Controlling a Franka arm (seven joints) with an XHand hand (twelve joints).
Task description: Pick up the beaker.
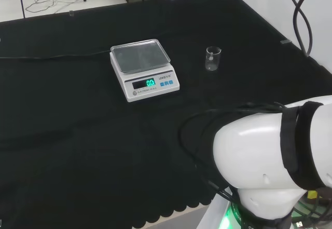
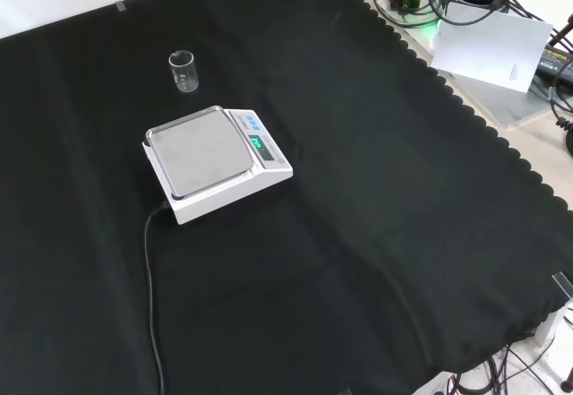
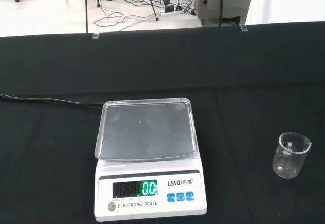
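A small clear glass beaker [image 1: 212,58] stands upright on the black cloth, to the right of the scale in the head view. In the front view the beaker [image 2: 183,71] is farther off than the scale, near the cloth's top left. The wrist view has the beaker [image 3: 290,155] beside the scale's display end, apart from it. It looks empty.
A white electronic scale [image 1: 144,69] with a bare metal pan and a lit green display sits mid-cloth; its black cable [image 2: 150,274] runs across the cloth. The arm's white link [image 1: 275,161] fills the head view's lower right. A white paper sheet [image 2: 491,47] lies off the cloth.
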